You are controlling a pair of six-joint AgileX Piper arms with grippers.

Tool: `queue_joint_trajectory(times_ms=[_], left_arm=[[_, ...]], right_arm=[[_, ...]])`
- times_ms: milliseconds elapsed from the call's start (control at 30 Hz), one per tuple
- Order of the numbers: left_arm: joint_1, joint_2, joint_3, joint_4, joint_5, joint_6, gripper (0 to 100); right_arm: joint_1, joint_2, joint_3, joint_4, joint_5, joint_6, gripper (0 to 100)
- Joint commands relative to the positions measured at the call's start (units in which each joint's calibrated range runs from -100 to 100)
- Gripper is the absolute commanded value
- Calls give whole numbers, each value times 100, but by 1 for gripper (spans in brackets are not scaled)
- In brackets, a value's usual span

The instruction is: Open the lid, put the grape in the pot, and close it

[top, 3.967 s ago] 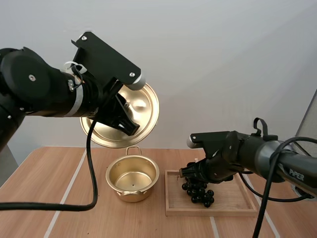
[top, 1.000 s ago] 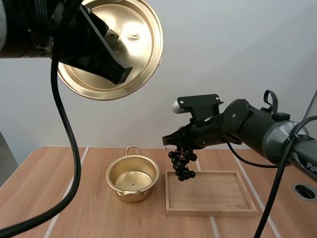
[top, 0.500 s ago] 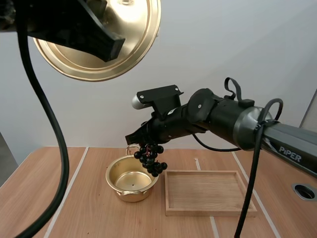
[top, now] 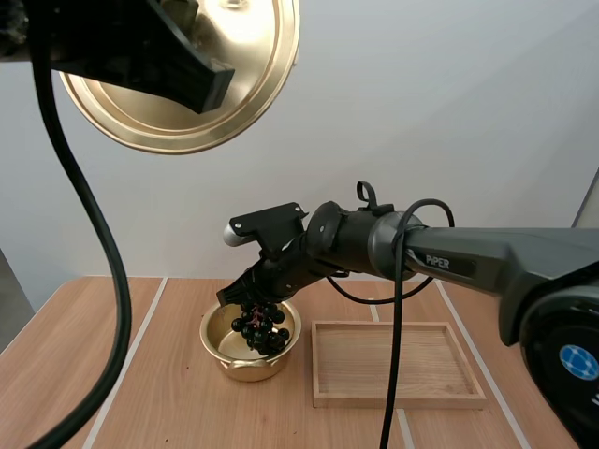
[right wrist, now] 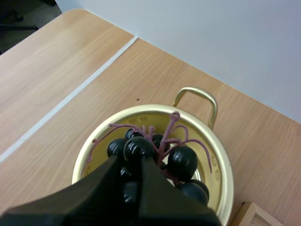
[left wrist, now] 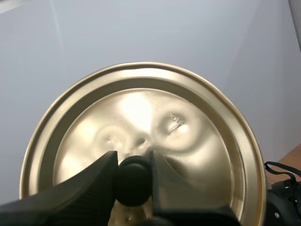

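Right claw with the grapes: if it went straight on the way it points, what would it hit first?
Likely the pot: the right claw points down into it, so its grapes would touch the floor inside first. Depth is unclear.

right arm (top: 524, 257): dark grey-black, rounded | marking: white "PiPER" | fingers (right wrist: 94, 188): black, tapered
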State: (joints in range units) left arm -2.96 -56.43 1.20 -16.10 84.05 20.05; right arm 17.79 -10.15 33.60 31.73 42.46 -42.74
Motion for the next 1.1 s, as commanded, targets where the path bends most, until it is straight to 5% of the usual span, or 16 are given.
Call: queue_joint_trajectory(times_ms=[0, 33, 133, 167, 667, 700, 833, 1067], left_arm=[[-2, -10, -39, 32, -131, -51, 0], [-2, -10, -39, 33, -131, -61, 0], [-2, -10, -39, 33, -131, -113, 0], [-2, -10, -39, 33, -131, -133, 0], [-2, -10, -39, 33, -131, -164, 0], [-2, -10, -39, 44, -131, -165, 0], [-2, -10, -39, 156, -131, -165, 0], [-2, -10, -39, 218, -131, -174, 0]], right_arm=[[4, 101, -57, 10, -224, -89, 15], [4, 115, -57, 10, -287, -89, 24], [4, 140, -57, 103, -515, -89, 86], [4, 128, -57, 106, -583, -89, 96], [4, -700, -57, 106, -49, -89, 100], [4, -756, -57, 106, 87, -89, 90], [4, -1150, -57, 106, 1016, 83, 0], [-94, -1794, 3, -756, 2059, 715, 0]])
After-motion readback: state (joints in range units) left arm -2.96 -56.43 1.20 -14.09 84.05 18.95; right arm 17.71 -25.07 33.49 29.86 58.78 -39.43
